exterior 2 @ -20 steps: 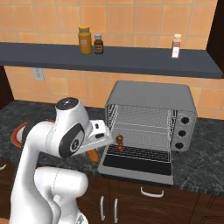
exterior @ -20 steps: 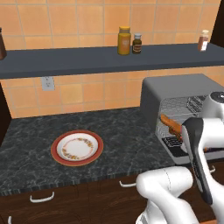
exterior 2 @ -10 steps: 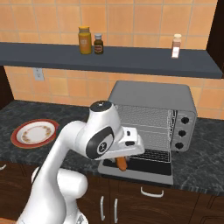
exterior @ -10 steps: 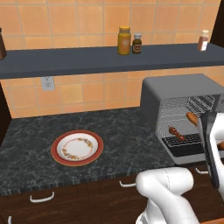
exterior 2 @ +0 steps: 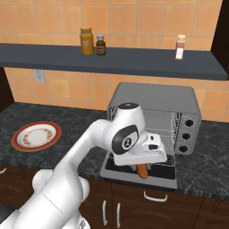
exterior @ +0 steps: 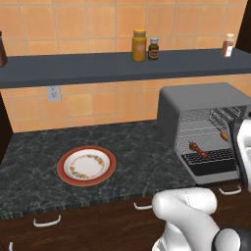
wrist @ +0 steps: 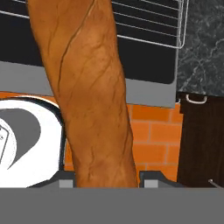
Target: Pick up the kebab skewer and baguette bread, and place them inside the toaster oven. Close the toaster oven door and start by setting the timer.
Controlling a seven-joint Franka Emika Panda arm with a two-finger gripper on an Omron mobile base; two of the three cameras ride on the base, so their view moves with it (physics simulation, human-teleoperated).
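So the kebab skewer [exterior: 198, 148] is already parked inside the toaster oven [exterior 2: 154, 108], lying on the lower wire rack. That half of the loading looks done.

The baguette bread [wrist: 89, 94] is gripped between the fingers [wrist: 151, 177], which are closed on its lower end, and it's held out in front of the oven opening, just above the toaster oven door [exterior 2: 138, 170], which is dropped flat open toward the near side. In the right base view only its orange tip is seen poking out under the hand. It isn't on a rack yet, as far as can be judged.

The plate [exterior: 86, 165] is left bare on the desk [exterior: 137, 147], well to the left of the oven.

Still to be done: the bread has to be slid in, the door swung up shut, and the timer set on one of the knobs [exterior 2: 183, 135] at the right of the oven front. Roughly halfway, it'd be guessed.
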